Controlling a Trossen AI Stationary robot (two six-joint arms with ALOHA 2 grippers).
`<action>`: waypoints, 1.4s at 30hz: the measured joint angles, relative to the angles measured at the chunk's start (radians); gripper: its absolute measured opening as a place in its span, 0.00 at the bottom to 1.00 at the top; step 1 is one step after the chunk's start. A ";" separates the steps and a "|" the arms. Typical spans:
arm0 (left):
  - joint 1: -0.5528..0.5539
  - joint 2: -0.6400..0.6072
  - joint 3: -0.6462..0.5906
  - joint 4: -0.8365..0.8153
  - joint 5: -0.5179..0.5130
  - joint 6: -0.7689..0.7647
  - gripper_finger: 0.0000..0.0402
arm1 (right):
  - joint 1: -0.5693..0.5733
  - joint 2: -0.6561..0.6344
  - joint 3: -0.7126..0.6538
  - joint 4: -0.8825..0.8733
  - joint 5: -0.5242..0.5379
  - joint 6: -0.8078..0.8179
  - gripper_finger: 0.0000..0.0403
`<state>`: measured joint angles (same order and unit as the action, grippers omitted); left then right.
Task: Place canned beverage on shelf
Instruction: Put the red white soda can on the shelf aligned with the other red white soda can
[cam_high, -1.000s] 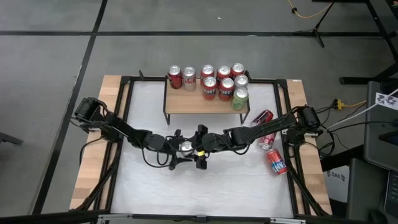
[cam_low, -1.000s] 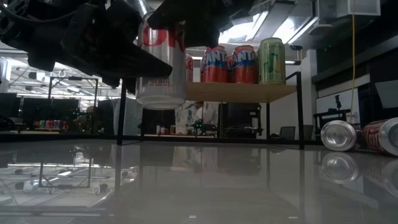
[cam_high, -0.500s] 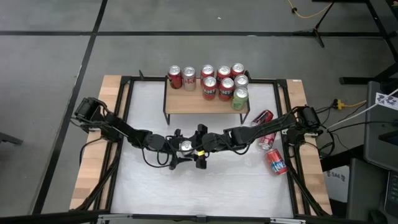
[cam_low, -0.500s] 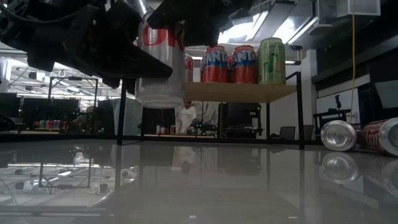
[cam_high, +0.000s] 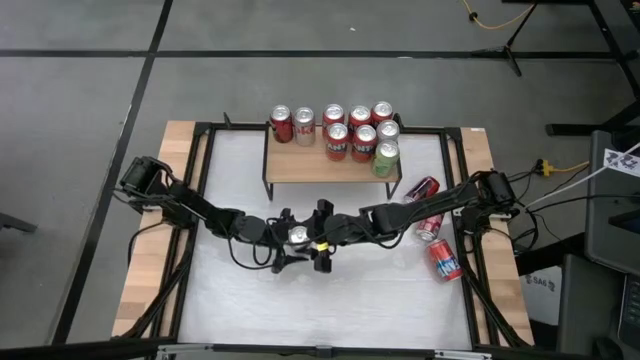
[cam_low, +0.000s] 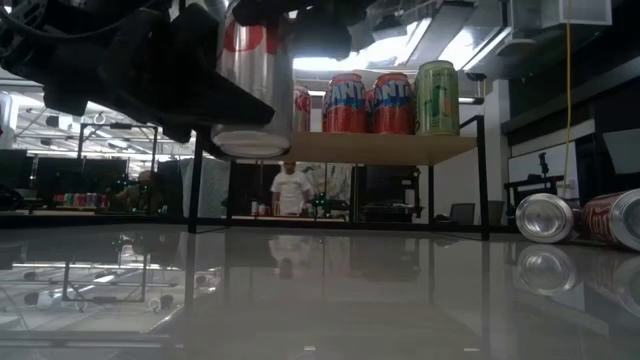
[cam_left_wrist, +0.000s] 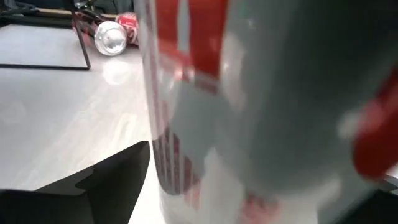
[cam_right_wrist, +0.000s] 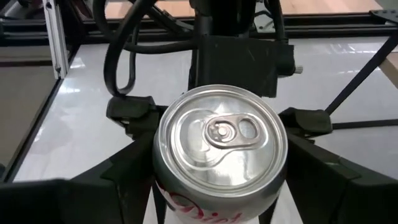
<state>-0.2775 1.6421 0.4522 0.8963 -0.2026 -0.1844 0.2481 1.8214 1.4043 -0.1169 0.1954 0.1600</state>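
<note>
The right tool (cam_high: 318, 240) is pinching the red-and-silver can (cam_high: 298, 236); the spread left tool (cam_high: 285, 243) flanking it risks knocking it loose.

- A grey floor (cam_high: 90, 150) is lying around the table, with dark seam lines (cam_high: 150, 55) crossing it.
- A yellow cable (cam_high: 490, 20) is curling over the floor near a dark stand foot (cam_high: 512, 50).
- In the low view, bright ceiling lights (cam_low: 400, 45) are shining overhead.
- A yellow cord (cam_low: 569, 70) is hanging down a dark wall on the right side.
- A person in a white shirt (cam_low: 289, 190) is standing far back in the room.
- Desks with small objects (cam_low: 70, 200) are showing dimly at the left of the low view.
- Black cables and a white tag (cam_high: 620, 160) are lying beside the table's right edge.
</note>
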 joint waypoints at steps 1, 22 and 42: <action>0.000 0.000 0.000 -0.003 0.006 0.000 0.96 | 0.000 0.000 0.012 -0.022 0.003 0.000 0.72; -0.035 0.000 -0.066 -0.024 0.006 -0.105 0.96 | -0.003 -0.001 0.297 -0.360 0.210 -0.040 0.72; -0.137 0.000 -0.071 -0.020 -0.048 -0.128 0.96 | -0.272 0.022 0.384 -0.346 0.335 0.014 0.72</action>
<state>-0.4146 1.6417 0.3809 0.8764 -0.2511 -0.3122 -0.0237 1.8433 1.7885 -0.4625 0.5307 0.1744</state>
